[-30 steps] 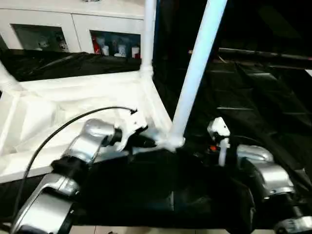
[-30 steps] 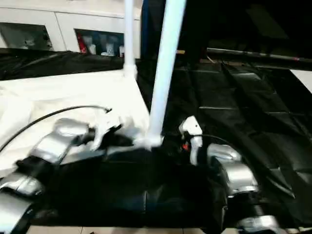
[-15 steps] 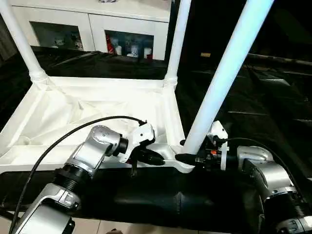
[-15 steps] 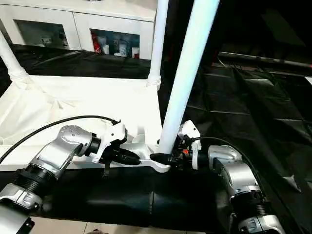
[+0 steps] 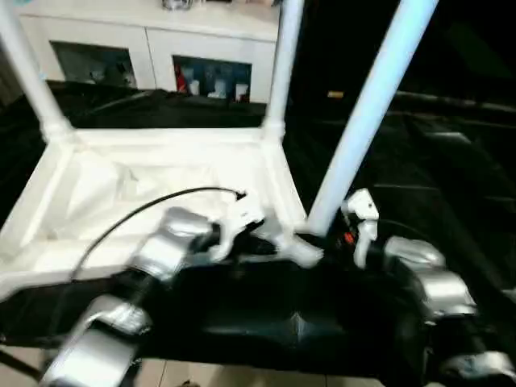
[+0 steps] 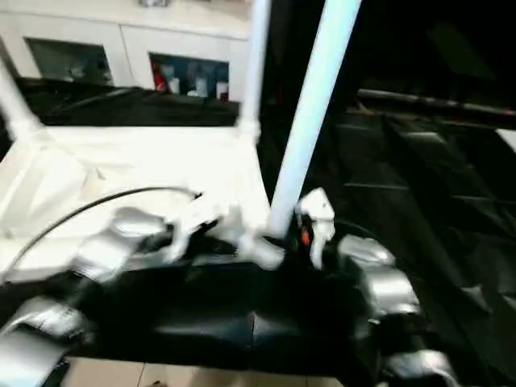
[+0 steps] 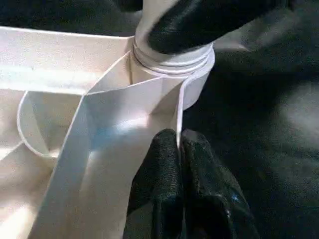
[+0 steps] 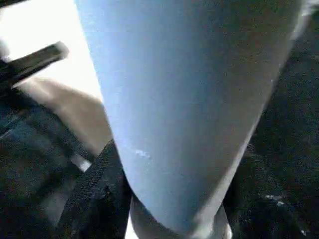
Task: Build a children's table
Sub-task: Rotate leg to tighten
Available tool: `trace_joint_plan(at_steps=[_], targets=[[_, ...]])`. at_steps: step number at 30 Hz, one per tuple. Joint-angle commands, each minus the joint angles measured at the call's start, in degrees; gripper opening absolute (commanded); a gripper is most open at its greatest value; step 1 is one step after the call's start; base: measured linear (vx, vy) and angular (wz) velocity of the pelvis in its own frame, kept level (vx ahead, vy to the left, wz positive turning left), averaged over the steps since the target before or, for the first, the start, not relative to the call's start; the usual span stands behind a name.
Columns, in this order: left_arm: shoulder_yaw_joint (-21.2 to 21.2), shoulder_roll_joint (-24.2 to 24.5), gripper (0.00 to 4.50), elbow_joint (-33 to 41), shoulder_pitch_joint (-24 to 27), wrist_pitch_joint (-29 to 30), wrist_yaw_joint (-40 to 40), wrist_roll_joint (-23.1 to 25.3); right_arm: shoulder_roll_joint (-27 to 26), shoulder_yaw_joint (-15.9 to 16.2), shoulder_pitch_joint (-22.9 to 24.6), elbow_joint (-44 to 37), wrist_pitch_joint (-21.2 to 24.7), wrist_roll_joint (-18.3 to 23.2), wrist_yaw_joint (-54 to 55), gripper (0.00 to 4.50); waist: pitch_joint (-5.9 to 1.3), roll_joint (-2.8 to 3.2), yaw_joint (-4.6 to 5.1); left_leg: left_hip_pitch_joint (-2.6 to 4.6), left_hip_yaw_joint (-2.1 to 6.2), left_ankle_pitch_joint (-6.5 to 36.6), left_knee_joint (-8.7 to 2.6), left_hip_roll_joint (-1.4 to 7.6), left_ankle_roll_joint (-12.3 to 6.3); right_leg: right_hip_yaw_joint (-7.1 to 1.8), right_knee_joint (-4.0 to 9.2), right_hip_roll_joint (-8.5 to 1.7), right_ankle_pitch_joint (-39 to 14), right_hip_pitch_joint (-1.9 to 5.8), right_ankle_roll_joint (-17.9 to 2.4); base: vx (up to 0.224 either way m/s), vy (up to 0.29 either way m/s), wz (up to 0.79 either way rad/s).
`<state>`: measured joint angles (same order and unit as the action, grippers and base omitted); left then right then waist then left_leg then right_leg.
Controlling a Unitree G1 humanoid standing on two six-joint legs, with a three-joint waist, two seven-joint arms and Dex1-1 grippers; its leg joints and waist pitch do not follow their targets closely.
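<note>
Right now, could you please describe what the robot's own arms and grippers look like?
Both forearms are silver ribbed metal cylinders. The left arm carries a thin black cable arcing over it. Each wrist bears a white housing; the right arm's shows a small red-orange mark. The left gripper has black, rounded, padded fingers.

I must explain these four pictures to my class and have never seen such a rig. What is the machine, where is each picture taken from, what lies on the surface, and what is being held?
This is a humanoid robot with two silver arms, each ending in a gripper of two black fingers. Two pictures come from cameras in its head, looking down. The other two come from cameras on its wrists. On the black-draped table lies a white plastic rectangular tabletop, upside down, with long white tapered tube legs rising from its corner sockets. The left gripper pinches the tabletop's thin rim wall. The right gripper is at the base of the nearest leg, which leans.
</note>
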<state>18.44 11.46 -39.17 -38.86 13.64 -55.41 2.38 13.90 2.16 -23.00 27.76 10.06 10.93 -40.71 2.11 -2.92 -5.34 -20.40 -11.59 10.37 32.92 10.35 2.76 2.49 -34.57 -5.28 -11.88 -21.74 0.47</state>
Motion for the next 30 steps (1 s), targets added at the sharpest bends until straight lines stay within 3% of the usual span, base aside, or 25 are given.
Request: trace_joint_plan(at_steps=[1, 6, 10, 13, 15, 18, 19, 20, 22, 24, 27, 28, 30], targets=[[-1.8, -2.0, 0.0, -6.4, -1.1, 1.9, 11.5, 2.3, -3.1, 0.3, 1.1, 3.4, 1.7, -1.7, 8.1, 2.01, -2.2, 0.01, 0.21, 1.08, 1.92, 19.4, -4.68, 3.07, 2.59, -2.2, 5.34, -3.71, -21.4, 0.68, -8.9, 0.0, 0.0, 0.0], [-2.9, -6.2, 0.0, -12.1, -4.4, 0.6, 20.3, 2.9, -9.4, -2.3, -1.1, 7.6, 2.0, -2.5, 22.2, 1.96, -2.4, 0.25, 0.61, 1.03, 2.06, 20.0, -4.82, 2.92, 2.65, -2.23, 5.47, -3.59, -19.8, 0.61, -8.6, 0.0, 0.0, 0.0], [-2.5, -7.9, 0.0, -15.8, -5.8, -1.5, 21.6, 3.7, -12.4, -1.8, -2.6, 9.4, 0.4, -4.0, 24.4, 1.96, -2.42, 0.48, 0.71, 0.99, 2.02, 21.0, -4.89, 2.82, 2.26, -2.29, 5.57, -3.44, -18.3, 0.57, -8.4, 0.0, 0.0, 0.0], [-2.1, -8.0, 0.0, -17.2, -6.2, -3.0, 20.7, 3.8, -13.4, -1.1, -2.6, 8.4, -1.6, -3.3, 21.2, 1.96, -2.38, 0.59, 0.62, 1.05, 2.04, 21.8, -4.94, 2.89, 1.98, -2.3, 5.7, -3.47, -18.5, 0.55, -8.3, 0.0, 0.0, 0.0], [-2.0, -7.8, 0.0, -17.9, -6.3, -4.1, 19.9, 3.6, -13.5, -1.4, -2.5, 7.4, -2.1, -1.7, 18.6, 2.51, -2.33, 0.41, 0.63, 0.9, 2.08, 22.3, -5.03, 2.92, 1.75, -2.28, 5.77, -3.52, -19.2, 0.63, -8.2, 0.0, 0.0, 0.0], [-2.0, -7.5, 0.0, -17.8, -6.1, -4.6, 17.2, 3.1, -12.7, -1.7, -2.4, 6.2, -2.3, -0.3, 16.0, 2.74, -2.3, 0.44, 0.6, 0.66, 2.22, 22.3, -5.16, 2.96, 1.03, -2.28, 5.82, -3.67, -20.1, 0.8, -7.8, 0.0, 0.0, 0.0], [-1.8, -7.3, 0.0, -17.7, -6.0, -4.9, 16.4, 3.1, -12.2, -1.6, -2.4, 5.8, -2.3, 0.0, 14.7, 2.83, -2.37, 0.28, 0.95, 0.13, 2.38, 21.6, -5.27, 2.95, 0.84, -2.16, 5.72, -3.74, -20.3, 1.19, -7.6, 0.0, 0.0, 0.0], [-1.6, -6.9, 0.0, -17.1, -5.6, -5.0, 13.8, 2.8, -10.9, -1.2, -2.1, 4.5, -1.6, 0.8, 11.2, 2.97, -2.36, 0.05, 1.08, 0.07, 2.38, 21.3, -5.3, 2.96, 0.78, -2.12, 5.74, -3.71, -20.4, 1.17, -7.6, 0.0, 0.0, 0.0], [0.1, -5.2, 0.0, -15.0, -4.4, -6.7, 7.5, 2.9, -6.8, 0.7, -1.3, 1.5, 0.2, 1.7, 3.2, 3.07, -2.29, 0.15, 0.97, 0.55, 2.25, 21.3, -5.11, 3.0, 0.02, -2.19, 6.01, -3.71, -20.6, 0.93, -7.8, 0.0, 0.0, 0.0], [0.8, -4.1, 0.0, -13.7, -3.7, -5.5, 3.7, 2.5, -3.7, 1.6, -0.7, -0.5, 0.9, 2.6, -2.3, 3.07, -2.48, 0.05, 0.8, 0.17, 2.01, 18.1, -4.87, 3.12, -1.47, -2.29, 5.39, -3.64, -15.4, 1.41, -9.3, 0.0, 0.0, 0.0], [2.1, -2.3, 0.0, -11.6, -2.7, -5.4, -0.5, 2.5, -0.4, 1.9, 0.0, -2.6, 2.1, 4.1, -8.0, 3.07, -2.73, 0.17, 0.58, 0.16, 1.73, 13.8, -4.47, 3.17, -2.66, -2.2, 4.75, -3.65, -9.2, 1.68, -11.6, 0.0, 0.0, 0.0], [2.8, -1.4, 0.0, -10.3, -2.1, -5.8, -3.2, 2.3, 1.1, 2.2, 0.4, -3.6, 2.4, 4.5, -10.4, 3.07, -2.78, 0.25, 0.59, 0.23, 1.65, 13.1, -4.39, 3.24, -2.83, -2.21, 4.55, -3.65, -7.4, 1.6, -12.3, 0.0, 0.0, 0.0], [4.2, 1.5, 0.0, -6.0, 0.0, -5.9, -10.6, 1.2, 4.2, 3.0, 1.0, -5.3, 3.0, 5.0, -15.4, 3.07, -3.11, 0.21, 0.54, 0.1, 1.64, 9.2, -4.04, 3.21, -4.03, -1.99, 3.59, -3.46, -0.2, 2.16, -14.5, 0.0, 0.0, 0.0]])
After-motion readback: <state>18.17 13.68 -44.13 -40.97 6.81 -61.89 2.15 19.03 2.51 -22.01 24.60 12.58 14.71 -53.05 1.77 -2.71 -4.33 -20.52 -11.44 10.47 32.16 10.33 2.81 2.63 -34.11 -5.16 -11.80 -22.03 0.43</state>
